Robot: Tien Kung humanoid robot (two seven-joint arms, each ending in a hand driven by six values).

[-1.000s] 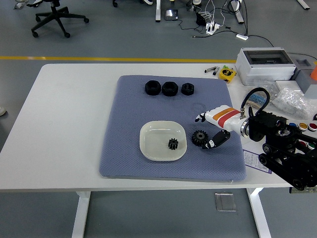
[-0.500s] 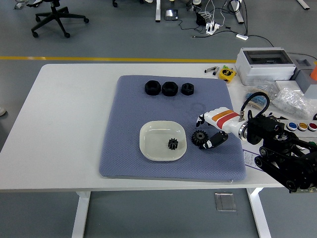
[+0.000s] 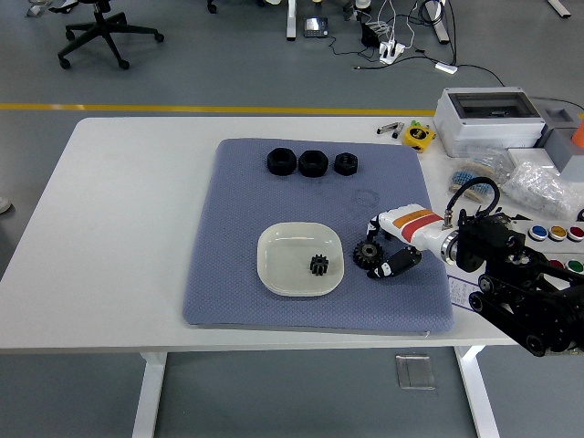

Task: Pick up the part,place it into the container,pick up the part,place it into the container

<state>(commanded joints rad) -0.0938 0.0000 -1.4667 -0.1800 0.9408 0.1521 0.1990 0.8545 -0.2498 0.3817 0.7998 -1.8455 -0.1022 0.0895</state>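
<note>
A: Head view – where's the right robot hand (image 3: 375, 248) rn?

B: Low over the blue mat (image 3: 237, 219), reaching in from the right side of the worktop (image 3: 128, 228). White shell w/ red + orange stripes. Fingers curl down around a black gear (image 3: 368, 255); thumb sits on the gear's near-right side, other fingers (image 3: 373, 225) on its far side. Gear looks to be resting on the mat w/ the fingers touching it. Reads as closing on the gear, but a firm grip can't be confirmed.

A: Container?

B: Cream square dish (image 3: 279, 243), just left of the robot hand, close to the gear but not touching. One small black gear (image 3: 318, 265) already lies inside, toward the dish's right-near part.

A: Anything else?

B: Three black nut-like parts (image 3: 311, 162) in a row, well beyond the robot hand at the mat's far edge. To its right-far side: grey box (image 3: 488, 117), small yellow item (image 3: 419, 135), clear plastic bag (image 3: 538, 185). Coloured buttons (image 3: 557, 234) behind the arm, right edge.
</note>
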